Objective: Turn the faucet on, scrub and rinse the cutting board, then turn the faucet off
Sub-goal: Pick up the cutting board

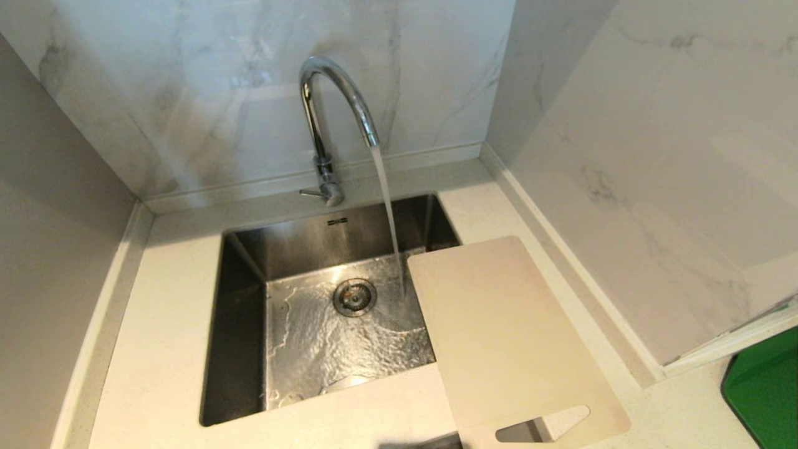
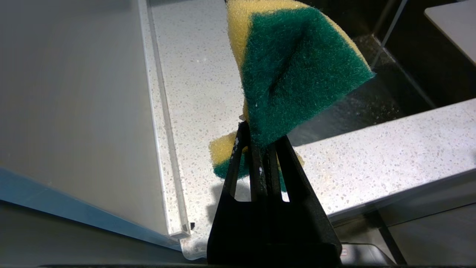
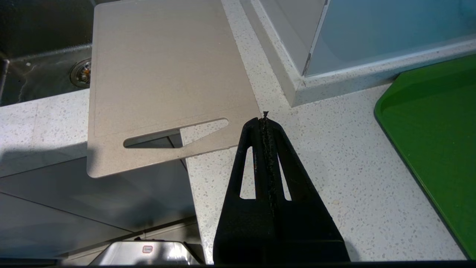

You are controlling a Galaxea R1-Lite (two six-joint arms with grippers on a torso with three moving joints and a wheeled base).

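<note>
Chrome faucet running; cutting board overhanging sink.

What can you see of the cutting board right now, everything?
The cutting board is a thin, flat, pale beige rectangle with rounded corners and a slanted elongated handle cutout at its near end; it looks like plastic. It lies flat on the counter to the right of the sink, with one far corner jutting over the basin and the handle end overhanging the counter's front edge. The water stream falls just beside it. Neither hand touches it.

No text or label is legible anywhere in view.
</note>
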